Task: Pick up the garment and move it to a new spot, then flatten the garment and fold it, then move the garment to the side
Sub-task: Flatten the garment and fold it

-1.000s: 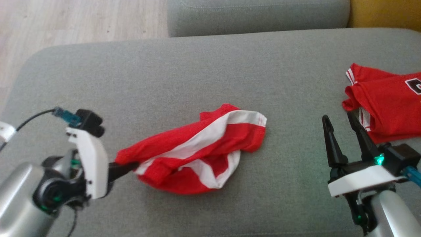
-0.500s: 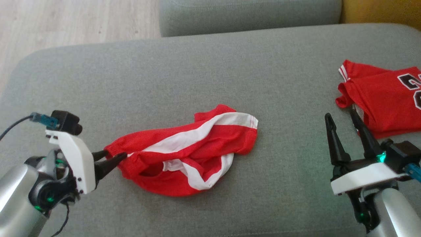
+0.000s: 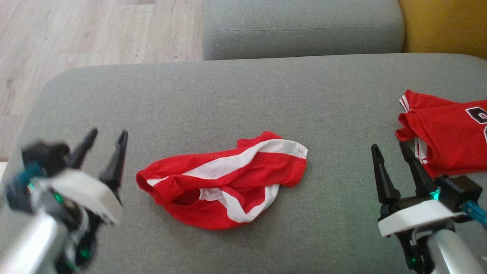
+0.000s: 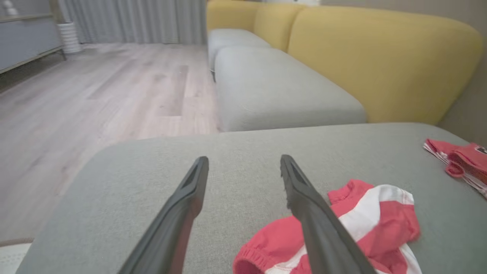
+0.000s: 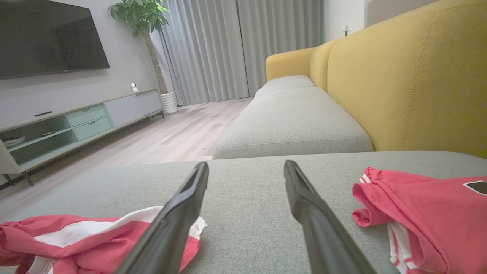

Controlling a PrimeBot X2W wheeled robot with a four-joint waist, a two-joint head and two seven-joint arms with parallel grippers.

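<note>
The garment [image 3: 224, 182], red shorts with white stripes, lies crumpled in the middle of the grey cushion [image 3: 228, 99]. In the left wrist view the garment [image 4: 365, 224] sits at the lower right, and in the right wrist view the garment [image 5: 76, 236] lies at the lower left. My left gripper [image 3: 108, 135] is open at the lower left, blurred, a short way left of the shorts and clear of them; in its own view the left gripper [image 4: 243, 165] holds nothing. My right gripper [image 3: 390, 146] stands open and empty at the lower right, as the right gripper [image 5: 245, 169] also does in its wrist view.
A red jersey [image 3: 449, 129] with black numbers lies folded at the cushion's right edge, just beyond my right fingers. A second grey cushion [image 3: 300, 26] and the yellow sofa back [image 3: 445, 26] lie farther off. Wooden floor [image 3: 76, 34] runs along the left.
My left gripper let go of the shorts' waistband, opened, and pulled back to the left, turning its fingers upward. The shorts settled on the cushion. The camera shifted a little.
</note>
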